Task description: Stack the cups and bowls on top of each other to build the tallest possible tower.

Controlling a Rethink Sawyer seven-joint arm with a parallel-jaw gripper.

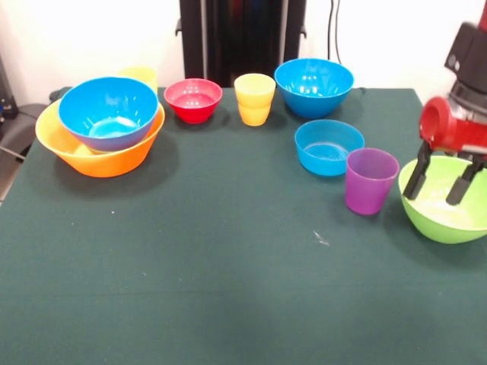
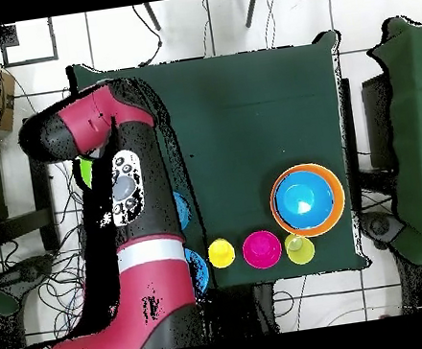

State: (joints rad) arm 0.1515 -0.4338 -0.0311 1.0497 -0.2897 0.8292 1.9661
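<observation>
Pincer [image 1: 442, 182] fingers apart above the frame-cropped lime green bowl [image 1: 449, 220], arm-hidden from overhead.

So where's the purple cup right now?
In the front view the purple cup stands upright at the right of the table, between the shallow blue bowl and the lime green bowl, where the claw hangs open.

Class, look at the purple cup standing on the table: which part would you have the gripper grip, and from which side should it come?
Grip the purple cup by its rim, coming straight down from above with one finger inside and one outside. It stands upright, mouth open upward. The shallow blue bowl and lime green bowl crowd its sides, so a sideways approach looks tight.
</observation>
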